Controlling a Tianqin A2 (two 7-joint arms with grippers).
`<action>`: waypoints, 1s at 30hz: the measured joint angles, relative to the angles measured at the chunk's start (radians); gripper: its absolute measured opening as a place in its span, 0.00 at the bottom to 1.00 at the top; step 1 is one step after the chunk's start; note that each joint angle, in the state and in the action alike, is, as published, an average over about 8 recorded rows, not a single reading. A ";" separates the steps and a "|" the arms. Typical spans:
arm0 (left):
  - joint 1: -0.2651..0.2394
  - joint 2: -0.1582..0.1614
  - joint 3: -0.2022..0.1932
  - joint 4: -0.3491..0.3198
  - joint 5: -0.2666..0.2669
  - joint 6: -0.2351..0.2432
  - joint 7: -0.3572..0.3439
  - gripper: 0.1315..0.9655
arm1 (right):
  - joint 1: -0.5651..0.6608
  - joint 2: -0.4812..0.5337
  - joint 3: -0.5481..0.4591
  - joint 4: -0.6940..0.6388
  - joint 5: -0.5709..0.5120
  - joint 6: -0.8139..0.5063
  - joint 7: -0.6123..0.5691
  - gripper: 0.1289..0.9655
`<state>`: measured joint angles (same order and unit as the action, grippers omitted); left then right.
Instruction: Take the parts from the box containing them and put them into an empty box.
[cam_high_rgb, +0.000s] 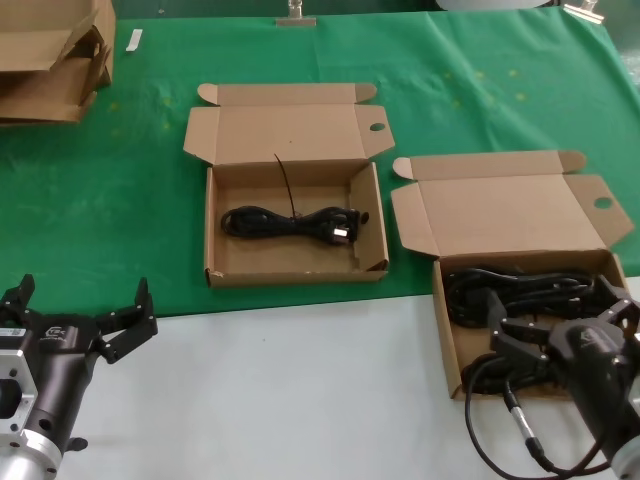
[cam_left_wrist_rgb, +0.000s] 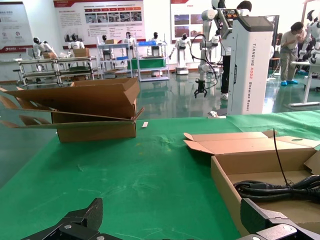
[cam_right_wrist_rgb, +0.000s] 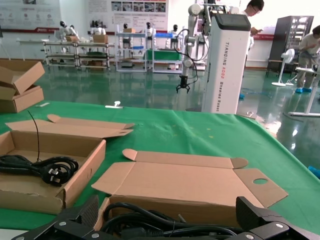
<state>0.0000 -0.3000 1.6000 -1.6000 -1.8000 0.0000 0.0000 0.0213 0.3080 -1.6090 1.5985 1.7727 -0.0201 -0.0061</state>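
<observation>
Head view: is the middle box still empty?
No. The middle box already holds one black cable bundle lying across its floor.

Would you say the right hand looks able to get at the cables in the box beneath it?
Probably yes: the right hand is open directly over the cables, and the box has its lid folded back.

A robotics lab hall: humanoid robots around shelving, wall posters, glossy green floor.
</observation>
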 joint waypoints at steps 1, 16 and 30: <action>0.000 0.000 0.000 0.000 0.000 0.000 0.000 1.00 | 0.000 0.000 0.000 0.000 0.000 0.000 0.000 1.00; 0.000 0.000 0.000 0.000 0.000 0.000 0.000 1.00 | 0.000 0.000 0.000 0.000 0.000 0.000 0.000 1.00; 0.000 0.000 0.000 0.000 0.000 0.000 0.000 1.00 | 0.000 0.000 0.000 0.000 0.000 0.000 0.000 1.00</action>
<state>0.0000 -0.3000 1.6000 -1.6000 -1.8000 0.0000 0.0000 0.0213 0.3080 -1.6090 1.5985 1.7727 -0.0201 -0.0061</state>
